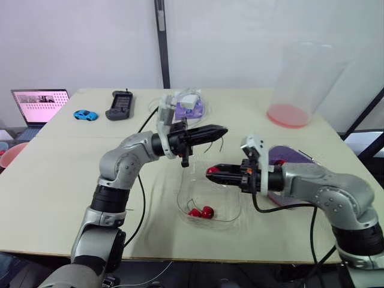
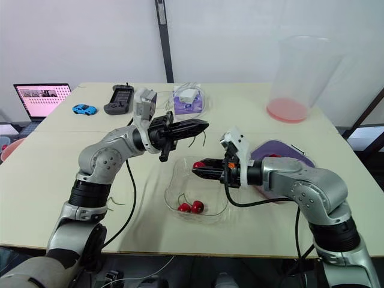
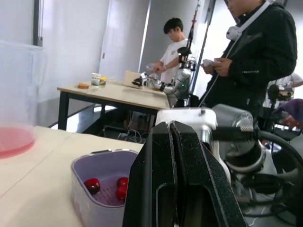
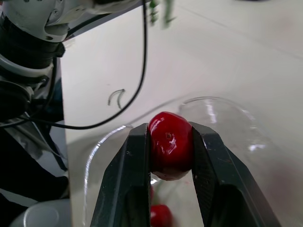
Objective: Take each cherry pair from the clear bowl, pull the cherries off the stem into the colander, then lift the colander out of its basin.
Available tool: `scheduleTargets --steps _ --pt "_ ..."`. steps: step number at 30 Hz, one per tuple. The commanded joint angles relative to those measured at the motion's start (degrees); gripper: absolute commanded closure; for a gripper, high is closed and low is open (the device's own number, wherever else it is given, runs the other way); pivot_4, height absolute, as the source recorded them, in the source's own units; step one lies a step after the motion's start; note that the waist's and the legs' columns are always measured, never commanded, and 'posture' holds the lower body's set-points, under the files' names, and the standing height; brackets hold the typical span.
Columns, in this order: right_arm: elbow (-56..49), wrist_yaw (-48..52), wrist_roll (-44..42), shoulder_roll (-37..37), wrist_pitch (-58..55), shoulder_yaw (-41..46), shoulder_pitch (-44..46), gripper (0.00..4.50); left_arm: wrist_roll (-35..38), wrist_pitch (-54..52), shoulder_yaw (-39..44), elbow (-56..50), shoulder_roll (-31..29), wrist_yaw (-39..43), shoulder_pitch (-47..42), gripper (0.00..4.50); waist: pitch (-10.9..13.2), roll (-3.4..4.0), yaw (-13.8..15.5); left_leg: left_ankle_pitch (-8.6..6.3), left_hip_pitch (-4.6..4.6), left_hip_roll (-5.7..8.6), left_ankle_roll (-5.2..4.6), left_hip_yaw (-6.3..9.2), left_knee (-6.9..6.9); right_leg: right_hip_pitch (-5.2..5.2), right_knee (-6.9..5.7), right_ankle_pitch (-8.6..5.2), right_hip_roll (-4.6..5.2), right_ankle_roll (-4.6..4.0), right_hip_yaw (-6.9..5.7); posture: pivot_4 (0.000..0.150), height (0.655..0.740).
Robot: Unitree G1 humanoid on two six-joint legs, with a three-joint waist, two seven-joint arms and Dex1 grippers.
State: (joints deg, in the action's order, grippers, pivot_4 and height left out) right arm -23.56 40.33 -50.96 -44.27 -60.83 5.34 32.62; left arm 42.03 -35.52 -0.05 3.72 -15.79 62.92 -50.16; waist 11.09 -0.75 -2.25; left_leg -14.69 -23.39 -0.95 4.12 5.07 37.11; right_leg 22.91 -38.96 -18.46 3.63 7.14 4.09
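**Separation stage.** The left gripper is raised over the middle of the table. Its fingers are pressed together on a thin stem, which hangs from their tips. The right gripper is clamped on one cherry, held by its sides between the two fingers. This gripper is above the clear bowl, which stands near the front edge of the table. One cherry pair lies on the bowl's floor. The colander sits toward the right edge of the table, behind the right forearm. It already holds a few cherries.

**Hazards.**
- The held cherry is over the bowl, not the colander. If the gripper opens here, the cherry falls back among the unsorted fruit.
- The cherry is round and glossy and is held only at two small contact patches. A quick swing toward the colander could squirt it out onto the table, and a harder squeeze could crush it.
- The right arm must draw back past the bowl's rim. A low path could catch the rim and drag the light bowl toward the front edge.
- If the stem is let go where it hangs, it probably lands in or beside the bowl.
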Motion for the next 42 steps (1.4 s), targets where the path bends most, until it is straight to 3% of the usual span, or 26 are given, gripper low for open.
scheduleTargets --steps 1,8,17,19,21,25,31,35,38,42 --pt "2.98 3.03 1.47 -5.92 2.62 6.10 2.57 3.38 0.64 1.01 1.89 -2.29 -1.16 -0.20 -0.39 4.50 0.00 0.00 0.02 0.00 0.00 0.00 0.00 -0.01 0.00 0.00 0.01 0.00 0.00 0.00 0.00 0.150 0.7332" --pt "17.32 12.72 19.85 -23.22 16.58 0.18 -1.80 3.38 -0.24 1.50 3.09 -3.53 -4.00 -1.22 2.21 4.50 0.00 0.00 -0.19 -0.02 0.01 -0.01 -0.03 -0.03 -0.01 0.01 0.02 0.00 -0.02 0.00 0.01 0.150 0.7332" --pt "27.49 15.74 29.16 -19.64 26.09 -4.61 -2.64 3.38 -0.34 2.45 3.25 -5.61 -5.20 -3.25 4.75 4.50 0.01 0.02 -0.20 -0.01 0.03 -0.01 -0.01 -0.08 -0.01 0.02 0.00 0.00 -0.01 0.00 0.06 0.150 0.7332" --pt "27.65 16.36 29.47 -19.72 26.33 -3.77 -2.77 2.77 -0.09 2.25 3.28 -6.32 -5.23 -3.76 5.35 4.50 0.01 0.02 -0.15 0.00 0.03 -0.01 0.00 -0.08 0.00 0.02 0.00 0.00 0.00 0.00 0.06 0.150 0.7332" --pt "26.52 17.71 27.89 -20.54 24.70 -1.65 -2.88 2.02 0.17 2.00 3.54 -6.95 -5.33 -4.51 5.92 4.50 0.01 0.02 -0.13 0.00 0.03 -0.01 0.00 -0.08 0.00 0.02 0.00 0.00 0.00 0.00 0.05 0.150 0.7332" --pt "26.09 19.02 25.66 -21.00 22.29 2.00 -0.93 0.07 0.64 1.52 3.99 -7.83 -6.02 -5.19 6.64 4.50 0.01 0.02 -0.17 0.00 0.03 -0.01 0.00 -0.08 0.00 0.01 0.00 0.00 0.00 0.00 0.05 0.150 0.7332" --pt "21.72 22.15 12.63 -18.89 11.16 8.77 6.73 0.02 2.47 -1.08 6.04 -10.08 -8.77 -6.99 8.24 4.50 0.02 0.03 -0.32 0.00 0.06 -0.03 -0.01 -0.06 -0.02 0.01 -0.02 0.00 -0.04 0.00 0.06 0.150 0.7332" --pt "8.66 25.55 -6.31 -14.35 0.06 9.23 10.77 0.02 4.07 -7.84 8.42 -12.48 -16.78 -7.47 12.14 4.50 0.02 0.03 -0.44 -0.02 0.06 -0.05 -0.03 -0.05 -0.04 0.00 -0.01 0.00 -0.06 0.00 0.06 0.150 0.7332" --pt "3.10 24.33 -6.73 -12.06 0.50 5.28 11.52 0.02 4.72 -11.46 10.61 -12.17 -23.21 -6.44 16.47 4.50 0.02 0.04 -0.30 -0.03 0.06 -0.07 -0.05 0.01 -0.04 0.00 -0.02 0.00 -0.08 0.00 0.02 0.150 0.7332" --pt "1.06 23.25 -5.39 -10.12 1.71 1.44 13.50 0.02 1.76 -8.71 13.41 -8.70 -28.52 -5.10 22.61 4.50 0.02 0.04 0.00 -0.02 0.04 -0.04 -0.03 -0.04 -0.01 -0.01 -0.01 0.00 0.01 0.00 0.02 0.150 0.7332"
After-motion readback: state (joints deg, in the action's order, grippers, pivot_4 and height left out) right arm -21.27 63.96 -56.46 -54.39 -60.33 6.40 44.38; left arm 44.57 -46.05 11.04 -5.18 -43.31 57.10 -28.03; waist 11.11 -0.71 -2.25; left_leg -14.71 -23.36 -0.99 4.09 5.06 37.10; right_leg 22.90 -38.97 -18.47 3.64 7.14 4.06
